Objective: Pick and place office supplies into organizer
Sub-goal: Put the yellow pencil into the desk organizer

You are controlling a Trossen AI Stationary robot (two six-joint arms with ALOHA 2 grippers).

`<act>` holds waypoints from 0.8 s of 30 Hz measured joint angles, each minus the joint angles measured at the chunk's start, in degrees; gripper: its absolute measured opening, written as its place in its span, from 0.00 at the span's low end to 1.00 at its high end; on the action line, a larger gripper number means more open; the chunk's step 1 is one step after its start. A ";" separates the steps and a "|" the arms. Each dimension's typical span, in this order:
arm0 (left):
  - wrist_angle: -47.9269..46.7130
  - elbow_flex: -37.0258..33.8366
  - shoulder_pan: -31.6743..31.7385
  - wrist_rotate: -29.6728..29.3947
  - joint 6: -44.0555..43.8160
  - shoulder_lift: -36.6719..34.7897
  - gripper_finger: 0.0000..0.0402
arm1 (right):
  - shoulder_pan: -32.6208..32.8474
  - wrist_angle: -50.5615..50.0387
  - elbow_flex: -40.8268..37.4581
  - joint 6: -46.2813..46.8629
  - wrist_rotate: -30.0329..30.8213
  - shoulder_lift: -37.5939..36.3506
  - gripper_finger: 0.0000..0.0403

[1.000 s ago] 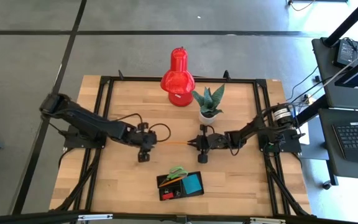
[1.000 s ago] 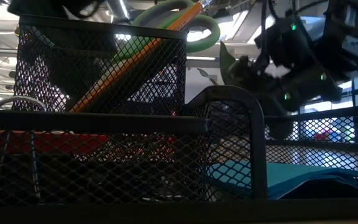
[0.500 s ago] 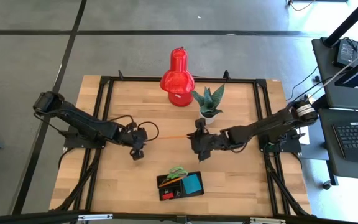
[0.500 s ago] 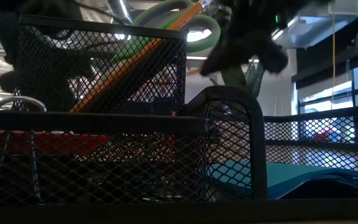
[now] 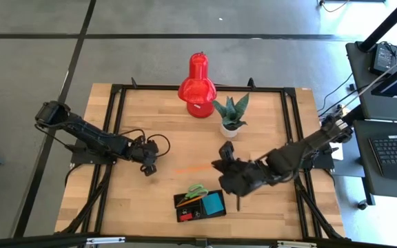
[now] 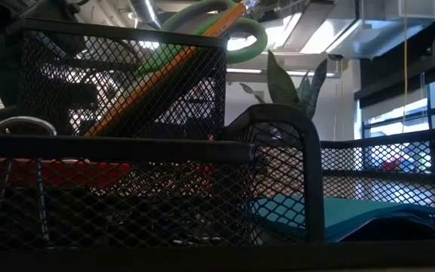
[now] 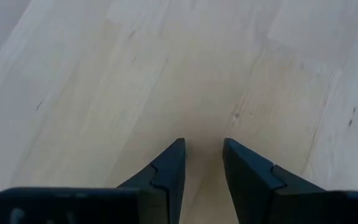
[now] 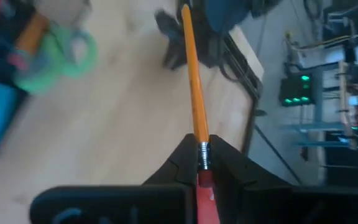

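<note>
Right fingers: pinched tight on the orange pencil (image 8: 193, 93) at its eraser end, the metal band sitting right between the pads of the right gripper (image 8: 202, 163).
Pencil ahead of the fingers: the whole shaft juts straight out past the tips, unsupported, its point aimed toward the left arm.
Handling: judged light, stiff and thin; held at one end it can swing or twist in the pinch, so a hold nearer mid-shaft would steady it.
Organizer (image 5: 202, 213): just beside the right gripper (image 5: 231, 180), on the table edge side; it already holds green scissors (image 5: 196, 191), another pencil and a blue pad (image 5: 214, 203).
Left fingers: the left gripper (image 7: 202, 162) stands narrowly parted over bare wood, holding nothing, well apart from the organizer.
</note>
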 joint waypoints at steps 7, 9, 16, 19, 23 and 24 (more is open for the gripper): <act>1.28 -0.22 0.08 -0.08 0.05 -0.46 0.26 | 3.45 -10.23 9.81 14.99 -6.51 4.01 0.06; 1.48 -0.22 0.17 -0.24 0.05 -0.44 0.26 | 4.08 -13.18 12.59 16.89 -9.63 6.23 0.06; 2.29 -0.24 0.24 -0.69 0.08 -0.42 0.26 | 3.87 -28.53 26.20 24.53 -13.91 16.39 0.06; 2.80 -0.27 0.24 -1.26 0.09 -0.37 0.26 | 3.17 -32.68 30.59 26.08 -13.92 20.19 0.06; 2.95 -0.28 0.31 -2.32 0.19 -0.35 0.26 | 2.41 -34.21 32.97 25.71 -15.53 22.91 0.06; 2.97 -0.26 0.30 -2.58 0.19 -0.35 0.26 | 2.23 -34.16 33.06 25.65 -16.74 23.29 0.06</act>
